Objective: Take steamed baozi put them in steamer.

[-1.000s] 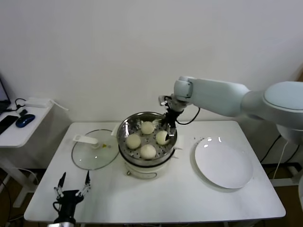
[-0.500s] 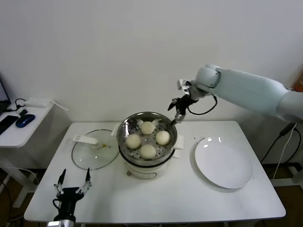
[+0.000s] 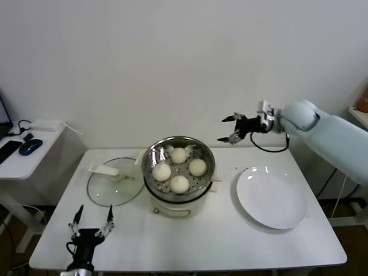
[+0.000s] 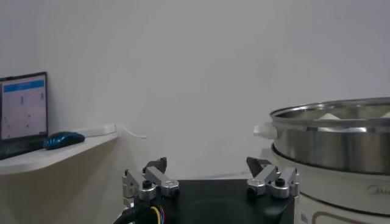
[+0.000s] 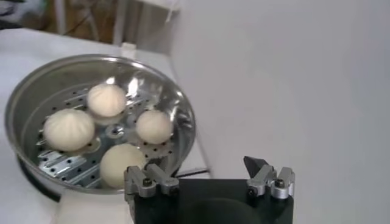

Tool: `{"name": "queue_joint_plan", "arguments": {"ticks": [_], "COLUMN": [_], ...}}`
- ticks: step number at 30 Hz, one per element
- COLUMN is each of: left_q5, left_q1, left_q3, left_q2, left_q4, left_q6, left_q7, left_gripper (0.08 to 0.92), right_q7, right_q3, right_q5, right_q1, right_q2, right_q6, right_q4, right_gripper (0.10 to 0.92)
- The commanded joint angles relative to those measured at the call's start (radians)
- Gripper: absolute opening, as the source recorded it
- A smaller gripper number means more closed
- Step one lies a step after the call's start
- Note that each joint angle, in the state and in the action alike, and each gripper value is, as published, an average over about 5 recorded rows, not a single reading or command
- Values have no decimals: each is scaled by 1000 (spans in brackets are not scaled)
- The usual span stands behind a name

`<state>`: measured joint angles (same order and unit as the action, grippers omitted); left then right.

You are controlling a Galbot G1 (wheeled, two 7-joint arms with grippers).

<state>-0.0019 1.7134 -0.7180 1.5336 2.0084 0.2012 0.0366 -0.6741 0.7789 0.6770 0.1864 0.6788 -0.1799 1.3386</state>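
All four baozi point(image 3: 179, 169) sit in the steamer point(image 3: 150, 172); the right pincer point(image 3: 233, 129), open and empty, risks only a needless return. The left pincer point(image 3: 91, 225) idles open.

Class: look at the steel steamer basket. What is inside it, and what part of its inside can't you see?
Inside the steamer sit four steamed baozi on the perforated floor. The floor directly beneath each bun is covered, and the pot interior below the basket is hidden.
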Motion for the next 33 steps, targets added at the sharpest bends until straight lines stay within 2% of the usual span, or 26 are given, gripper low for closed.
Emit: {"name": "queue_joint_plan", "arguments": {"ticks": [1,8,14,22,33], "left_q5": [9,13,11,3,-28], "left_q1": [14,7,9,17,9], "left_q3": [2,0,-7,-15,-32], "left_q2": [3,11,9,5,12], "left_q4": [10,8,3,-4,-12], "left_q6": [4,1,3,16,22], "left_q7": [0,0,-1,0,16], "left_gripper": [823,823,823,823,823], "right_q7": [359,373,360,355,359], "right_q3": [-845,-1204,-1369,-1410,-1388], "right_q5": [-91,-211,-288,-331,-340], "right_q1": [-842,-1230,-1425,-1557,-1623], "right_q2": [-107,96,287,484,629], "right_q6": [134,223,275,354,436], "right_q4": [299,376,447,497,502], "right_gripper": [823,823,823,823,823]}}
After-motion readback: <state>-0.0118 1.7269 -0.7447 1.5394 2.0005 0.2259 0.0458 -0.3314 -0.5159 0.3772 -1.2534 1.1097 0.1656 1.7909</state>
